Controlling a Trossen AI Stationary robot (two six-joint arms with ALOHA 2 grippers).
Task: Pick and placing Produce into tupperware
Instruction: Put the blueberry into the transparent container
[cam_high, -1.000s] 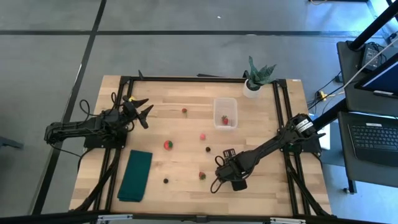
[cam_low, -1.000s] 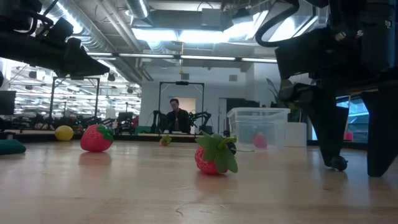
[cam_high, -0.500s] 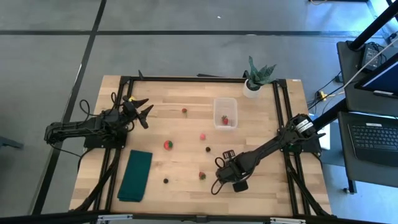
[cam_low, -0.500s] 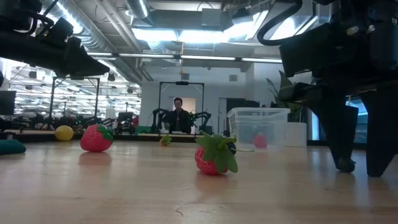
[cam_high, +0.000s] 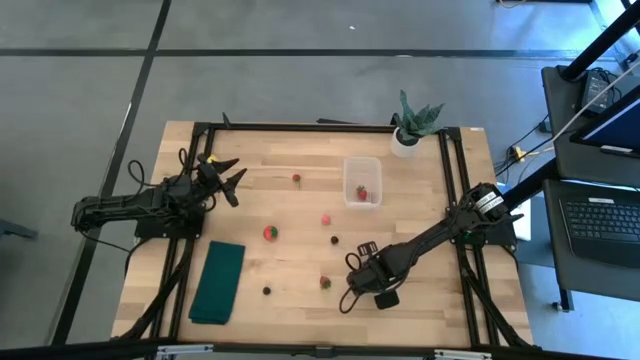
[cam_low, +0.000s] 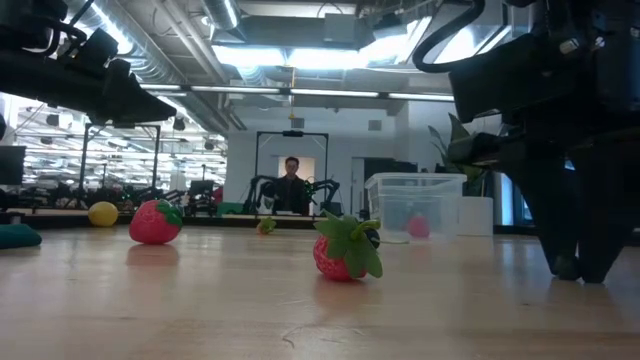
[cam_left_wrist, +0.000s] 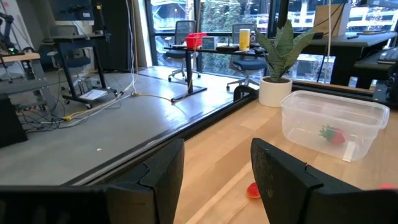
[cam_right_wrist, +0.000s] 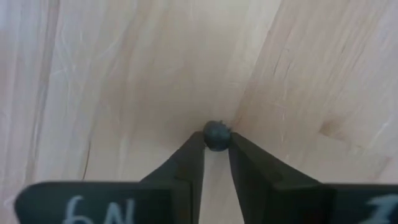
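My right gripper (cam_high: 362, 272) points down at the table's near right and is shut on a dark round berry (cam_right_wrist: 216, 135). The clear tupperware (cam_high: 349, 180) stands at the far middle with one red strawberry piece (cam_left_wrist: 332, 134) inside. Loose produce lies on the wood: a strawberry (cam_high: 270, 232), another strawberry (cam_high: 325, 282), a pink piece (cam_high: 326, 219), a small red piece (cam_high: 297, 178), and two dark berries (cam_high: 335, 240) (cam_high: 267, 290). A yellow piece (cam_low: 103, 212) shows in the low view. My left gripper (cam_high: 232, 180) hangs open and level at the far left, touching nothing. My right gripper pinches the dark berry's two sides (cam_right_wrist: 207, 138) between the free ends of its two fingers. The fingers (cam_low: 566, 262) come from above, pointing down, with their tips at the tabletop. I cannot tell whether the berry still rests on the wood.
A folded dark green cloth (cam_high: 218, 282) lies at the near left. A potted plant (cam_high: 412, 122) stands at the far right corner, just beyond the tupperware. A person (cam_low: 291, 185) sits in the room behind the table. Bare wood lies between my right gripper and the tub.
My right gripper has stayed in place and shut its fingers from wide apart onto the dark berry at the tabletop.
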